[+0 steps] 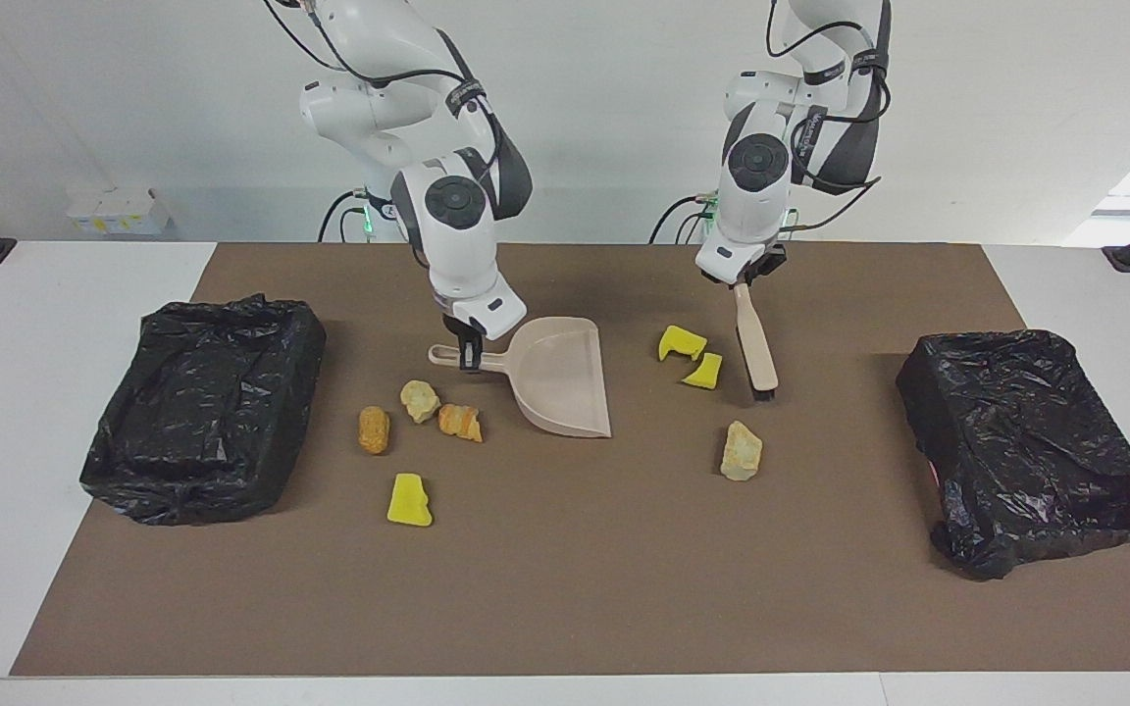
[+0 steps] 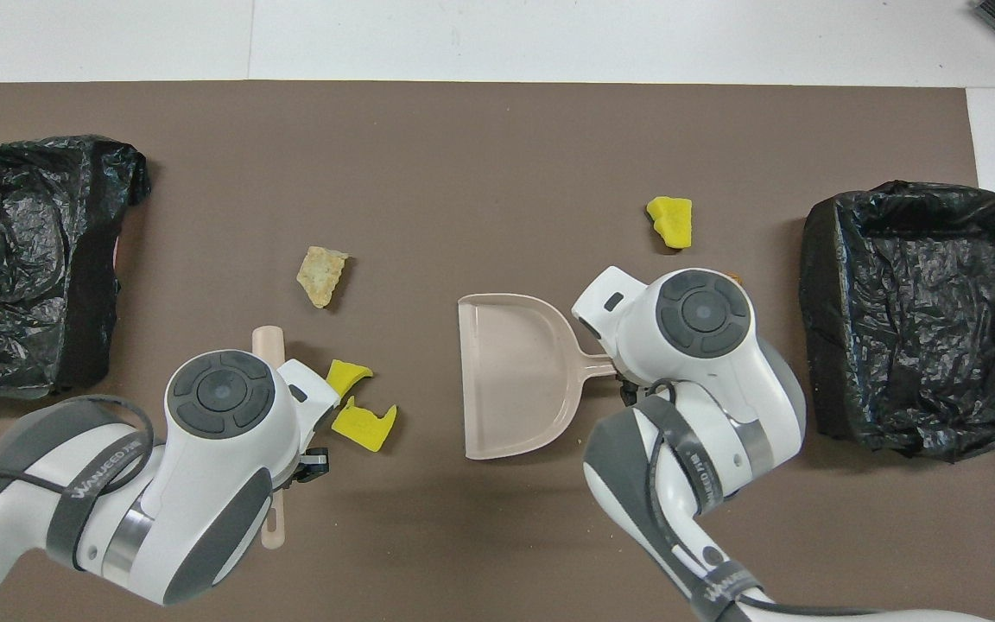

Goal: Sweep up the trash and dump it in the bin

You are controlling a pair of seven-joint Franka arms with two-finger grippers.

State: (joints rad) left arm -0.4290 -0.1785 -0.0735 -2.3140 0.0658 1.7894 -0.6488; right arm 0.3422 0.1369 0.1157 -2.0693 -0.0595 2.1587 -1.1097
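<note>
Black-lined bins (image 1: 204, 407) (image 1: 1026, 446) sit at each end of the brown mat (image 1: 565, 588). Right gripper (image 1: 468, 350) is clamped on the dustpan (image 1: 557, 388) handle; left gripper (image 1: 744, 281) is clamped on the brush (image 1: 757, 343). Trash: four lumps (image 1: 418, 400) lie beside the dustpan toward the right arm's end, two yellow chunks (image 1: 691, 355) beside the brush, and a beige lump (image 1: 741, 451) farther out.
</note>
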